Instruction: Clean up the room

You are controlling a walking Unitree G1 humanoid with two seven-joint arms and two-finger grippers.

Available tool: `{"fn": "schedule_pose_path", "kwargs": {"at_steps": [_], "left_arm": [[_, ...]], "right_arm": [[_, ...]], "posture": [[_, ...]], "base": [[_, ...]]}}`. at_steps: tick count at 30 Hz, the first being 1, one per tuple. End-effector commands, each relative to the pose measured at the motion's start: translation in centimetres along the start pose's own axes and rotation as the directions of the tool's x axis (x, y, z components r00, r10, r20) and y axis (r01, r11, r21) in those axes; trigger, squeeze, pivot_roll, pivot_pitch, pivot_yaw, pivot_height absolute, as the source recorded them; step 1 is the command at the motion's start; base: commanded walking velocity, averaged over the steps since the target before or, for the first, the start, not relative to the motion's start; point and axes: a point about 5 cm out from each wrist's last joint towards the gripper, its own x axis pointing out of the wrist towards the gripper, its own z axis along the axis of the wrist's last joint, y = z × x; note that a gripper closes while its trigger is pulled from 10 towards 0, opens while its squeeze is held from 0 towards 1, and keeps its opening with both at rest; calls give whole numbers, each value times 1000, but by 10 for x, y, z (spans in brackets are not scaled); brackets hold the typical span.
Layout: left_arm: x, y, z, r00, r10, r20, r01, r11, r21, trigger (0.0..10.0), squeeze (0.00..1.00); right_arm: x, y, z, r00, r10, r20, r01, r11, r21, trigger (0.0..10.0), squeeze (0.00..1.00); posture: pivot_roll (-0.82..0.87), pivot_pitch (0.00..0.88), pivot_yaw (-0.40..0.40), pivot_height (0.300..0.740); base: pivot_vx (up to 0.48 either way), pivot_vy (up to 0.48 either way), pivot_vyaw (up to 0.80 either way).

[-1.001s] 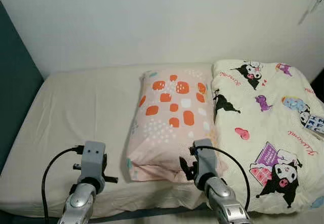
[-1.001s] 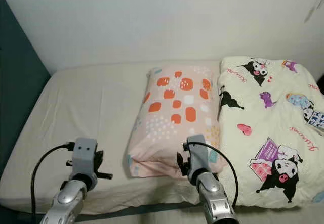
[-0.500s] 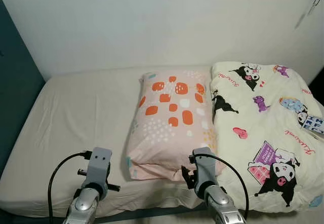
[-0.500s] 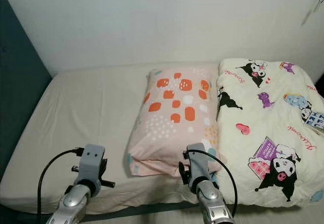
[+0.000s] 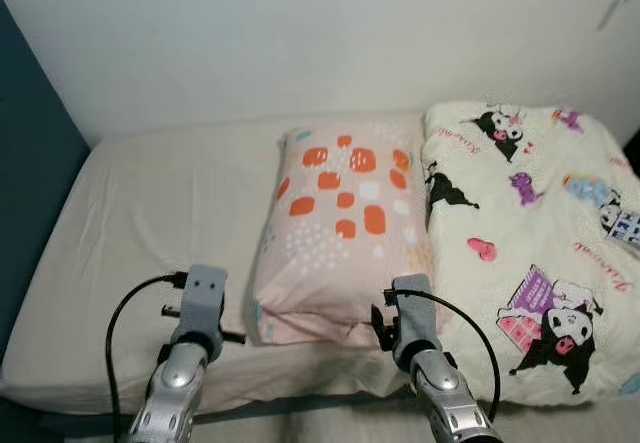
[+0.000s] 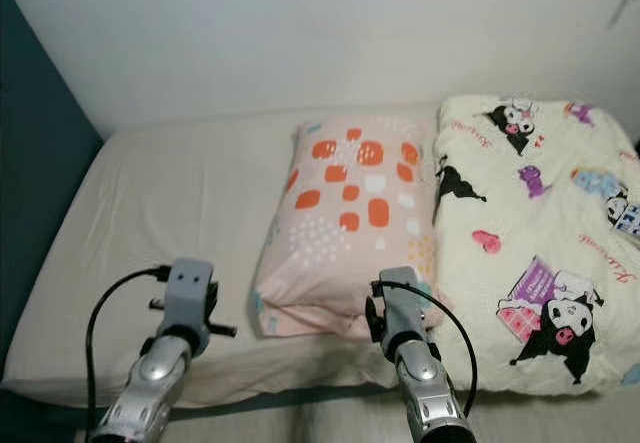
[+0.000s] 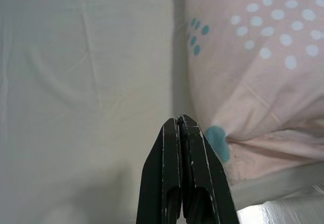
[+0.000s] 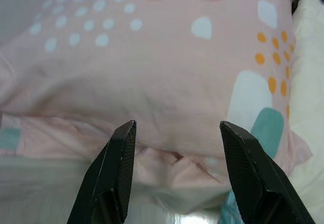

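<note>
Right claw (image 8: 174, 173) spread before the pillow (image 5: 335, 233) edge; left claw (image 7: 178, 128) clenched beside it.
Best to push the spread claw over the hem, then pinch deep.

From my head cameras the pink pillow (image 5: 338, 233) has its near right corner hidden behind my right wrist housing. Right of the pillow, the cartoon blanket (image 5: 530, 243) runs off the picture's right edge, and a small checked item (image 5: 624, 226) lying on it there is cut off and too small for me to identify. Both arms are cropped at the bottom edge.
</note>
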Motion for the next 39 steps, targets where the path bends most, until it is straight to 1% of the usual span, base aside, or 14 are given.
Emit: {"fn": "schedule_pose_path", "kwargs": {"at_steps": [1,3,7,11,13,15,18,20,23,35,36,37,38,39], "left_arm": [[0,-3,2,1000,-6,-8,6,1000,-28,10000,0],[1,-4,7,1000,-4,0,4,999,-40,10000,0],[2,-6,9,1000,-25,0,25,999,-31,10000,0],[-2,-2,6,999,-33,-11,33,998,-45,10000,0],[-4,2,5,1000,-23,-7,22,998,-61,10000,0],[-8,15,2,999,33,-12,-33,998,-62,10000,0],[-8,15,2,999,33,-12,-33,998,-62,10000,0],[-13,26,-2,997,76,-28,-78,994,-73,10000,0],[-17,31,-3,995,101,-27,-103,991,-85,10000,0],[-16,30,4,993,121,0,-121,988,-91,10000,0],[-15,30,5,992,124,4,-123,988,-92,10000,0],[-15,29,5,992,125,5,-124,988,-93,10000,0],[-15,27,5,992,123,6,-122,988,-95,10000,0],[-15,27,5,992,123,6,-122,988,-95,10000,0]], "right_arm": [[1,-3,9,999,-5,46,4,1000,27,10000,0],[3,-6,15,998,-13,62,11,999,35,10000,0],[7,-8,22,997,-11,74,10,1000,22,10000,0],[8,-8,29,996,0,94,0,1000,6,10000,0],[8,-9,31,995,-7,103,7,1000,2,10000,0],[10,-14,33,994,-16,107,15,1000,4,10000,0],[10,-14,33,994,-16,107,15,1000,4,10000,0],[9,-19,35,991,-42,125,43,999,-5,10000,0],[8,-25,40,983,-85,163,86,996,-2,10000,0],[4,-33,43,969,-141,203,146,989,-10,10000,0],[2,-33,42,963,-164,214,168,986,0,10000,0],[-2,-34,38,962,-186,202,180,983,45,10000,0],[-5,-35,33,959,-216,183,208,976,62,10000,0],[-5,-35,33,959,-216,183,208,976,62,10000,0]], "posture": [[42,278,32,740],[41,277,33,740],[34,261,29,740],[31,246,23,740],[24,224,11,740],[24,207,-2,740],[24,207,-2,740],[23,194,-20,740],[23,188,-19,740],[17,169,-16,740],[16,168,-16,740],[13,161,-17,740],[12,161,-17,740],[12,161,-17,740]], "base": [[0,0,0],[0,0,0],[0,0,0],[0,0,0],[0,0,0],[0,0,0],[0,0,0],[0,0,0],[0,0,0],[0,0,0],[0,0,0],[0,0,0],[0,0,0],[0,0,0]]}}
